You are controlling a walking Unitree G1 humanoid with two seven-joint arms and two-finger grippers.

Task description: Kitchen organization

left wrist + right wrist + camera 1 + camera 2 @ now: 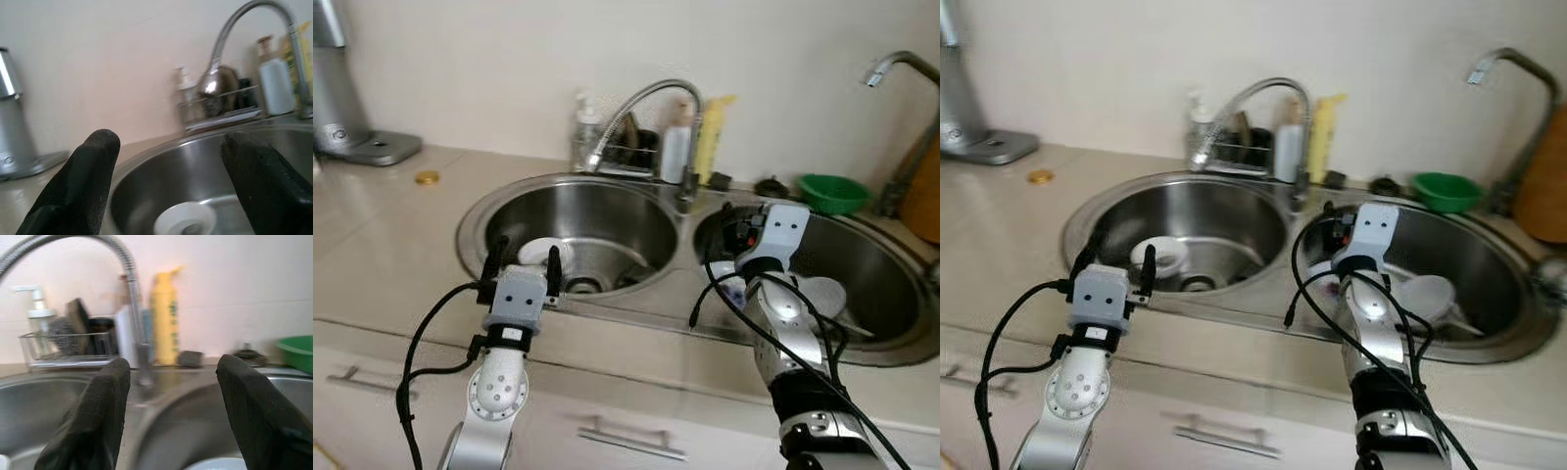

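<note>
A double sink (475,230) set into the pale tabletop (382,245) is faced, with both arms raised over its near rim. The left pincer (522,262) is held above the front edge of the left basin, its two black fingers (80,181) spread wide with nothing between them. Just beyond it, a white round dish (536,253) is seen lying on the bottom of that basin near the drain. The right pincer (171,406) is poised over the near edge of the right basin, likewise wide apart and empty. In that basin a white plate (822,294) and what looks like a utensil are resting, partly hidden by the arm.

Along the back wall a curved faucet (651,98) is seen, with a wire rack (626,157) holding scrubbers, a clear pump bottle (587,127), a white bottle (675,147) and a yellow bottle (710,137). A green bowl (832,193) sits behind the right basin, and a small gold cap (428,177) lies on the tabletop far to the left, near a silver appliance (342,88).

Nothing is gripped yet, so the organizing is judged to be at an early stage: the dishes are still in both basins and remain to be lifted out and put away. The white round dish appears the nearest candidate for the left pincer.
</note>
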